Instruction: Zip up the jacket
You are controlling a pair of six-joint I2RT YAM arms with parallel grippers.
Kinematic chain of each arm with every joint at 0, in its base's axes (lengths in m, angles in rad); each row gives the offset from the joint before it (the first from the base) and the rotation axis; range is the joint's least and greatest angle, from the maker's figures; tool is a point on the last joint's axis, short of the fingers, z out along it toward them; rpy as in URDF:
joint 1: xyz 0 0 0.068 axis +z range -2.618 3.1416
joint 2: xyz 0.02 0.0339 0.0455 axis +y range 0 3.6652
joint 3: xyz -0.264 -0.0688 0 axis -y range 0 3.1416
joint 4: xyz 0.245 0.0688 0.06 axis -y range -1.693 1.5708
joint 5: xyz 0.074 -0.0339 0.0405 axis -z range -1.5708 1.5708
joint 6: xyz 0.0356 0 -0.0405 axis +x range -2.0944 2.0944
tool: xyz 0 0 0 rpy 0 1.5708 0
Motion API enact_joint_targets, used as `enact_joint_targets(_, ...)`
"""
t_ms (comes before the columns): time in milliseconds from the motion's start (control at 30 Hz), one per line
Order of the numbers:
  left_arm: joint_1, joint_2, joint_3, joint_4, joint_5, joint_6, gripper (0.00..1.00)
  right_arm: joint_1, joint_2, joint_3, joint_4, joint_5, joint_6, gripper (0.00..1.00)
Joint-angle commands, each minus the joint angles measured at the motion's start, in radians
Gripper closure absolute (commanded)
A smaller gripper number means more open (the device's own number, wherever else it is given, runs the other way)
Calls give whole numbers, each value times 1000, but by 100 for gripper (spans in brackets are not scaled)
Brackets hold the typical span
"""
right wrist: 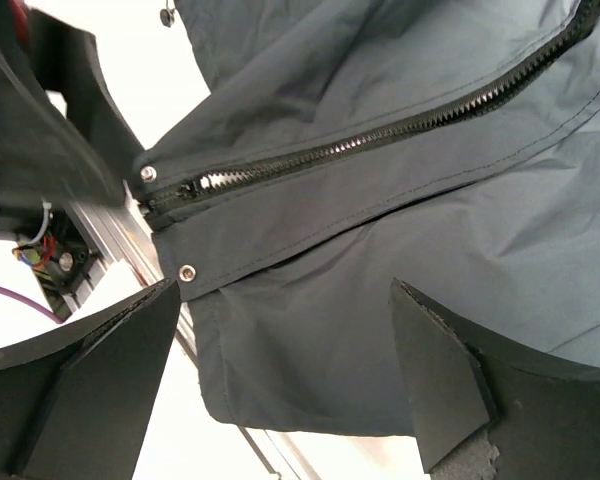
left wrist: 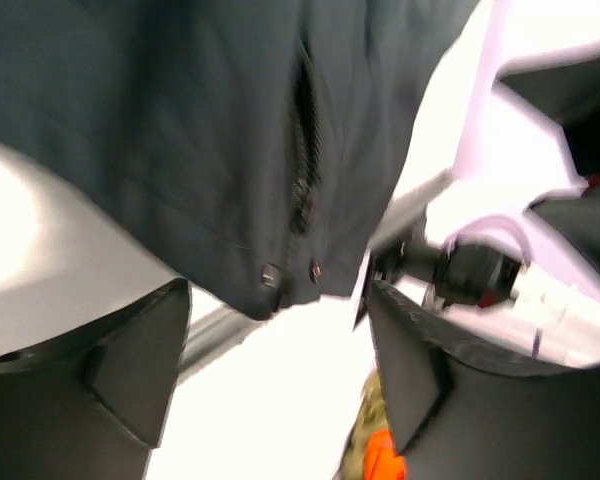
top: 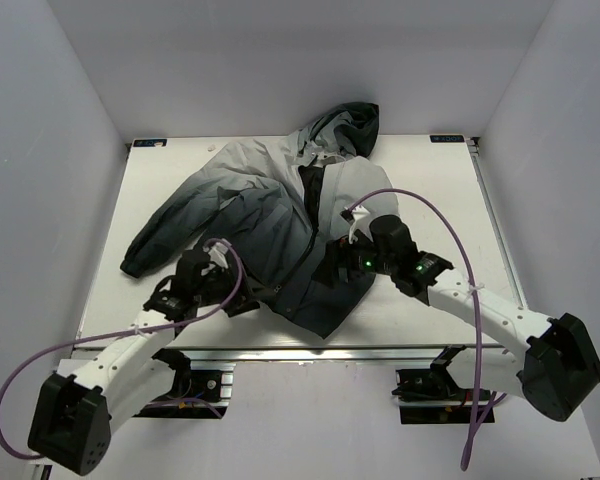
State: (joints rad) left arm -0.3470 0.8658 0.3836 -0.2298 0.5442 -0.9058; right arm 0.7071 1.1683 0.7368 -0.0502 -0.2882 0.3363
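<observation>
Top external view: the jacket (top: pixel 270 210) lies flat on the table (top: pixel 430 200). Its hood is at 12 o'clock and its dark hem is at 6 o'clock, close to my arms.
Left gripper (top: pixel 242 293): my fingers are wide apart and hold nothing. This hand sits at the left part of the hem. Most of the jacket lies at 1 o'clock from it.
Left wrist view: it is blurry. The hem corner is just past my fingertips at 12 o'clock. Two small snaps (left wrist: pixel 270 277) sit on it, and the zip (left wrist: pixel 302 160) goes up from them toward 12 o'clock.
Zip line: from above, it runs down the front of the jacket, from the collar at 12 o'clock to the hem at 6 o'clock.
Right gripper (top: pixel 332 268): my fingers are wide apart and hold nothing. This hand sits at the right part of the hem.
Right wrist view: the zip runs from 9 o'clock up to 2 o'clock. Its low end is by the snaps, near my left finger.
Nearer hand: I think my left hand is closer to the low end of the zip.
Slider: it is at the low end of the zip, by the snaps.
</observation>
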Motion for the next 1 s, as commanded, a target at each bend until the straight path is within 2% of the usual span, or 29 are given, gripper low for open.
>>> enact_joint_targets(0, -78, 37, -17, 147, 8, -38, 21, -5, -33, -7, 39, 6, 21, 11)
enact_joint_targets(33, -78, 51, -20, 167, 10, -36, 27, -5, -38, -7, 39, 7, 23, 11)
enact_joint_targets(133, -79, 102, -29, 272, 32, -44, 30, -5, -56, -19, 39, 18, 35, 11)
enact_joint_targets(200, -79, 124, -14, 282, 36, -30, 31, -5, -70, -23, 39, 21, 35, 11)
enact_joint_targets(333, -79, 171, -11, 326, 19, -13, 42, -6, -79, -25, 35, 37, 33, 11)
enact_joint_targets(467, -79, 206, -12, 375, 39, -2, 62, -5, -79, -28, 32, 34, 40, 11)
enact_joint_targets(500, -79, 211, -11, 377, 37, 5, 74, -5, -78, -28, 32, 37, 41, 11)
enact_joint_targets(567, -79, 216, -8, 386, 43, 10, 85, -5, -75, -27, 32, 27, 38, 11)
enact_joint_targets(600, -79, 213, -6, 389, 46, 11, 96, -5, -72, -25, 32, 6, 30, 11)
enact_joint_targets(633, -79, 205, -8, 394, 49, 15, 100, -5, -65, -27, 38, -11, 23, 11)
enact_joint_targets(767, -79, 179, -21, 446, 65, 18, 100, -5, -36, -17, 76, -121, -31, 13)
enact_joint_targets(967, -79, 124, -25, 550, 135, 51, 100, -5, 14, 6, 153, -288, -26, 14)
